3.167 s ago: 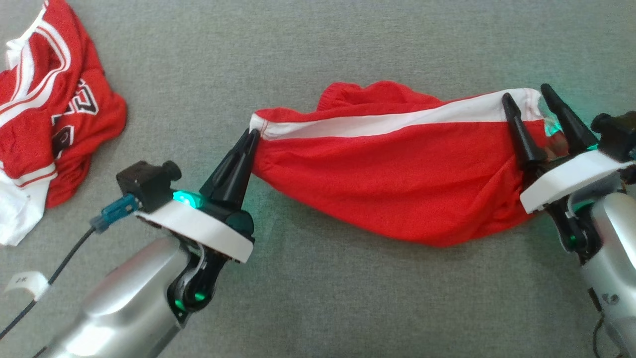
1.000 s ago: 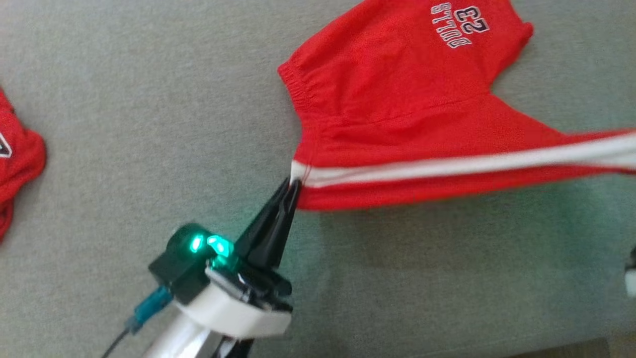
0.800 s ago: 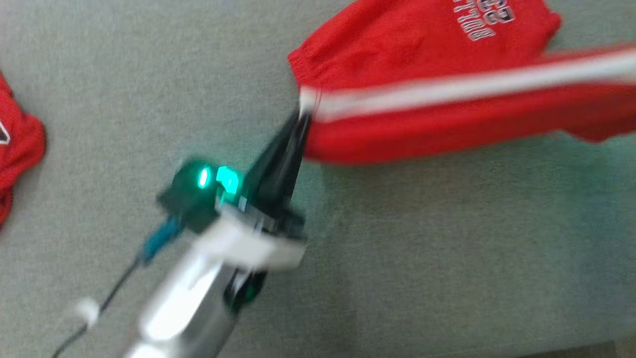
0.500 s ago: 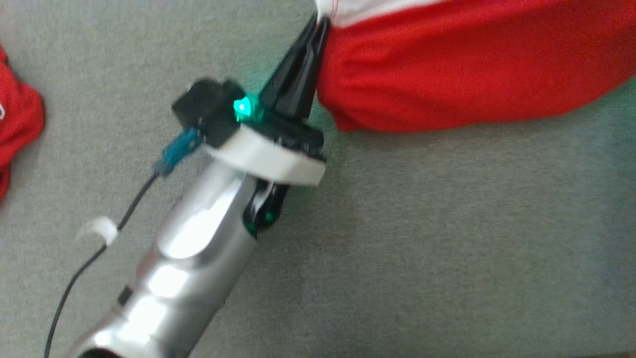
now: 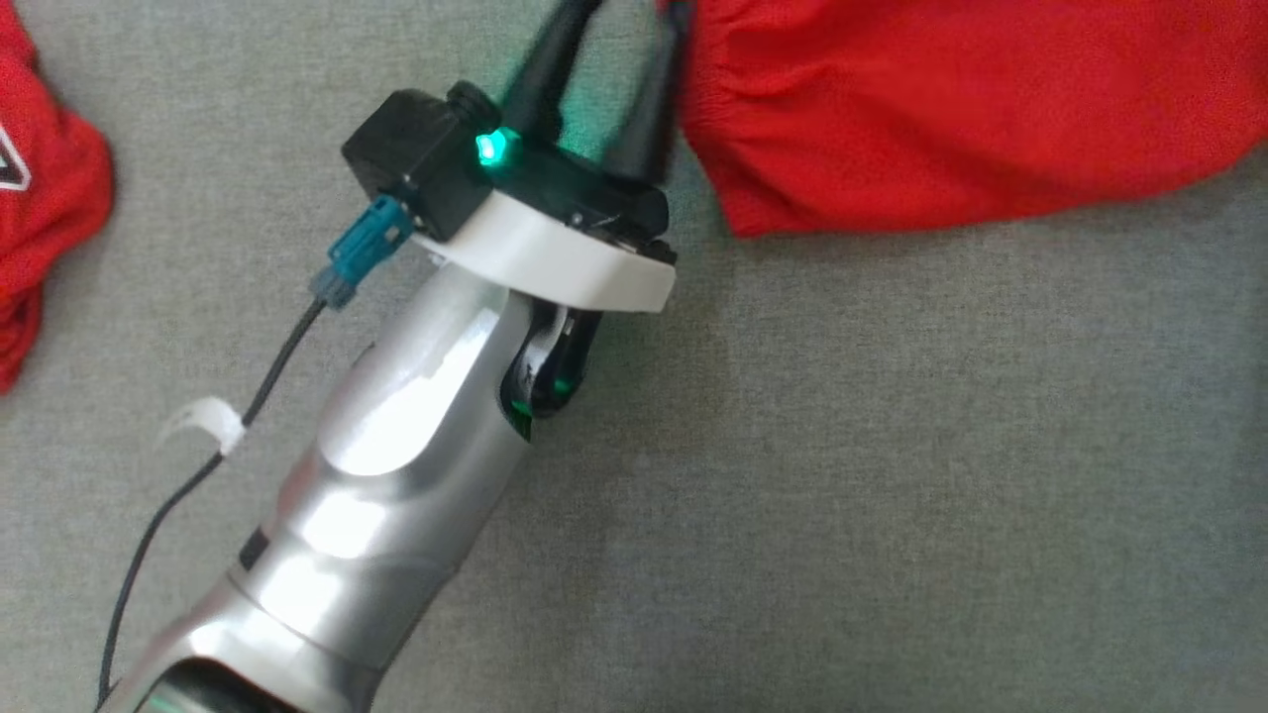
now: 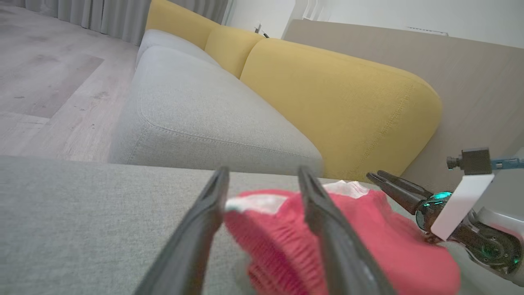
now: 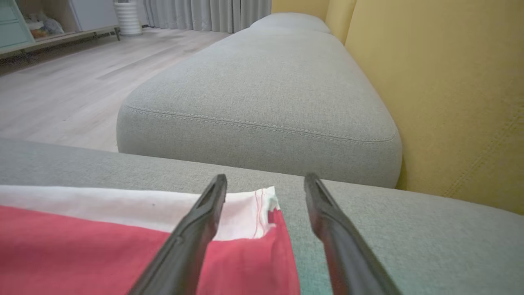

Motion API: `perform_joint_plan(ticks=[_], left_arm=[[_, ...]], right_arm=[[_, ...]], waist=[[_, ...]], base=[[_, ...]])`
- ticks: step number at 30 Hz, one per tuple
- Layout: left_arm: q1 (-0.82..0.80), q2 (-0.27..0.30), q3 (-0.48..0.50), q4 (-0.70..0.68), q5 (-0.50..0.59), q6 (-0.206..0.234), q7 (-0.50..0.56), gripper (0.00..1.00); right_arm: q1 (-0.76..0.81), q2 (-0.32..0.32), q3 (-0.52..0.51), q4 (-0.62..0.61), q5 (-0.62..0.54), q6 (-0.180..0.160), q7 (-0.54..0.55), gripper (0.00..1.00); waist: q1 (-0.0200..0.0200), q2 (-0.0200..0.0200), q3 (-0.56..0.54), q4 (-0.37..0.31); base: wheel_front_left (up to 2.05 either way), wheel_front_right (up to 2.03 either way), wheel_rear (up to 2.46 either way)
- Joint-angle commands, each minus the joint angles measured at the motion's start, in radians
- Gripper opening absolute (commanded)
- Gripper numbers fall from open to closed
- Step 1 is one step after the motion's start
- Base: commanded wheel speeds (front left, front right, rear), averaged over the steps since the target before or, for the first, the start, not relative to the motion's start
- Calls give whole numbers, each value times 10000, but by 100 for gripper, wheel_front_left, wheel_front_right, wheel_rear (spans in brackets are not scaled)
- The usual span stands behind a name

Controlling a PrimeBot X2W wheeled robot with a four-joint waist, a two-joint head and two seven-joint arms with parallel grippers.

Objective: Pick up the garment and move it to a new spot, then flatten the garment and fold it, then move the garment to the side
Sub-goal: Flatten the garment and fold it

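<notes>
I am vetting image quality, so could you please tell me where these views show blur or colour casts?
Head view: the left gripper is motion-smeared at the top edge, its green lamp tinting the grey cushion. Left wrist view: the red garment is soft, the yellow backrest sharper. Right wrist view: the right gripper is blurred close up, the white stripe crisp.

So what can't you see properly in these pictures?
- Head view: the red shorts run off the top and right edges, hiding their whole shape.
- The left gripper: the head view's top edge cuts off its fingertips.
- The red jersey: cut by the head view's left edge, print unreadable.
- Left wrist view: the shorts are blurred, too close to the camera.
</notes>
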State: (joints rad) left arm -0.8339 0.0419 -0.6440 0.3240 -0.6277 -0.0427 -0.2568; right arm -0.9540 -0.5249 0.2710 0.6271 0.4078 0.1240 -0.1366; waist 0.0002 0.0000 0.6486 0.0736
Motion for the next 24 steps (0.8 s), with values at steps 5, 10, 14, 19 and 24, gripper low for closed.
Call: perform_joint_plan(ticks=[5,10,14,19,24], left_arm=[[1176,85,898,-1422,1021,481,-49,100],[2687,84,1807,-2614,2318,772,-49,100],[3678,84,2181,-3463,3009,884,-49,100],[4429,84,2528,-3887,3288,947,-49,100],[4796,84,2825,-3961,3421,941,-49,100]], right_arm=[[486,86,245,258,938,67,-448,100],[887,63,338,941,1423,67,-128,100],[997,-189,322,1640,1551,67,308,100],[1185,-179,417,2380,2112,67,1231,38],[1351,-77,639,2214,2802,67,1293,0]], waist=[[-2,0,-514,-110],[-2,0,-818,23],[-2,0,-926,397],[-2,0,-1073,811],[-2,0,-1348,699]], base=[[0,0,0],[0,0,0],[0,0,0],[0,0,0],[0,0,0]])
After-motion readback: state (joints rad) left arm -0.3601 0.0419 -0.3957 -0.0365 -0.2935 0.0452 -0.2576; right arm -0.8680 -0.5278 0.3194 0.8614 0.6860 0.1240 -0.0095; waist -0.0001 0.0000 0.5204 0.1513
